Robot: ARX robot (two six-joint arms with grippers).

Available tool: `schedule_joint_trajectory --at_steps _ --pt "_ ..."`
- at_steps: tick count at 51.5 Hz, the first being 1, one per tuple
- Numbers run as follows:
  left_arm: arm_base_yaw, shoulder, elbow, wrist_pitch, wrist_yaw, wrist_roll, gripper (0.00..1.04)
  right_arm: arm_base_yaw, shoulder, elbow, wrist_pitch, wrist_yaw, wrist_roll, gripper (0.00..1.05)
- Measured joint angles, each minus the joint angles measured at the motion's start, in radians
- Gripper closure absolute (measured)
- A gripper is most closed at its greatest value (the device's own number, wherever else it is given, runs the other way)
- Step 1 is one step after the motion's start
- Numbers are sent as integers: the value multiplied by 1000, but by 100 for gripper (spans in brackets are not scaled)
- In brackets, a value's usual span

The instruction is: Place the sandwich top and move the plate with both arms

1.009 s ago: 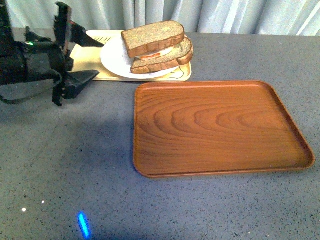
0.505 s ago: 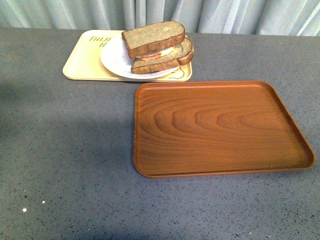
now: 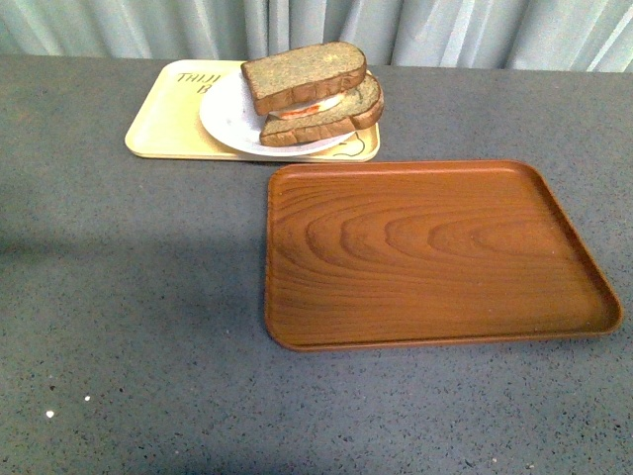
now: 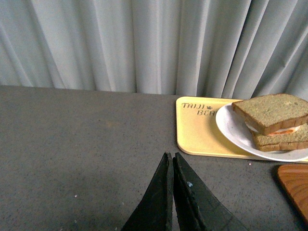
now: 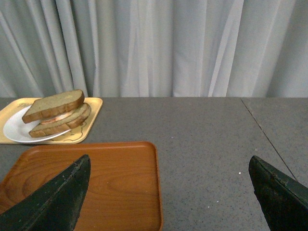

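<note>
The sandwich top [image 3: 302, 72], a brown wholegrain slice, lies tilted on a lower slice with filling on the white plate [image 3: 226, 121]. The plate rests on the pale yellow tray at the back of the table. Neither arm shows in the front view. In the left wrist view my left gripper [image 4: 170, 157] is shut and empty above bare table, with the sandwich top [image 4: 270, 111] and plate [image 4: 233, 130] well apart from it. In the right wrist view my right gripper [image 5: 169, 163] is open and empty, far from the sandwich top [image 5: 54, 105] and plate [image 5: 14, 131].
The pale yellow bear-print tray [image 3: 163, 124] sits at the back left. A large brown wood-grain tray [image 3: 425, 252] lies in the middle right, bare; it also shows in the right wrist view [image 5: 106, 187]. Grey curtains hang behind the table.
Two seconds ago the left arm stood at the far left of the front view beside the yellow tray; it has drawn out of view. The sandwich and trays have not moved.
</note>
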Motion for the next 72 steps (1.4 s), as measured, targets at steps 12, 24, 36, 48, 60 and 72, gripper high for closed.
schedule_joint_trajectory --at_steps 12,24,36,48,60,72 --pt "0 -264 -14 -253 0 8 103 0 0 0 0 0 0 9" --pt "0 -444 -39 -398 0 11 103 0 0 0 0 0 0 9" --pt "0 -592 -49 -528 0 11 103 0 0 0 0 0 0 9" --pt "0 -763 -50 -683 0 11 103 0 0 0 0 0 0 9" --pt "0 -868 -50 -785 0 11 103 0 0 0 0 0 0 9" --pt "0 -948 -50 -864 0 11 103 0 0 0 0 0 0 9"
